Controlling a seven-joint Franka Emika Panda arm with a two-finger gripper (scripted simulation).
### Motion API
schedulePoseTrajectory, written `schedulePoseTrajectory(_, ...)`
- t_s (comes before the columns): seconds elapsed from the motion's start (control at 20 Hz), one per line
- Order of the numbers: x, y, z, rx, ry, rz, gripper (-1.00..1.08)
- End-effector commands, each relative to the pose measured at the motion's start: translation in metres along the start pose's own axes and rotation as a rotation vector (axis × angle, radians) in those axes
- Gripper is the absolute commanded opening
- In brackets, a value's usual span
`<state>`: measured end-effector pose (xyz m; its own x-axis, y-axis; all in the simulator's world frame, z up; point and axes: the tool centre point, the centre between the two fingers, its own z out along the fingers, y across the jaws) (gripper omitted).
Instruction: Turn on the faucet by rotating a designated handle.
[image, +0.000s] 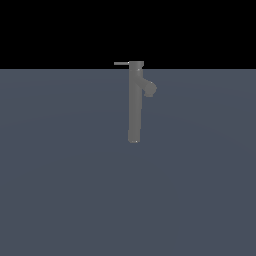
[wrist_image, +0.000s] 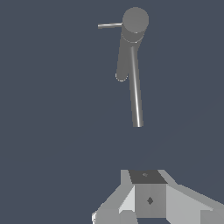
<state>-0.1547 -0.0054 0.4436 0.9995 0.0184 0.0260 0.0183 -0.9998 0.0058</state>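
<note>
On a bare slate-grey table (image: 60, 190), beneath a black backdrop, a tall matte grey faucet (image: 134, 107) was seen standing upright, slightly toward the exterior view's right of centre and far back on the surface. Its slim column was rooted at a small base and was topped by a flat cap level with the table's far edge. A short, thick spout (image: 148, 88) was shown branching off near the top and angling down toward the exterior view's right. The handle (image: 121, 63), a thin flat lever far slimmer than the column, was pictured projecting horizontally from the cap toward the exterior view's left.

In the wrist view the faucet (wrist_image: 136, 87) was viewed from above and at a slant, with the round cap nearest the camera, the handle (wrist_image: 109, 25) extending sideways from it and the spout (wrist_image: 123, 65) lying alongside the column. The end effector (wrist_image: 151, 216) was caught only partly at the frame's edge, well apart from the faucet and touching nothing; whether its fingers were apart or together could not be told.
</note>
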Motion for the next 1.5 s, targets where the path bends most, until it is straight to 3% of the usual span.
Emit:
schedulePoseTrajectory(0.0, 0.02, -0.001, 0.012, 0.001, -0.002, -0.006, -1.0)
schedulePoseTrajectory(1.1, 0.183, -0.018, 0.112, 0.006, -0.019, -0.053, -1.0)
schedulePoseTrajectory(1.45, 0.222, -0.023, 0.135, 0.007, -0.023, -0.065, -1.0)
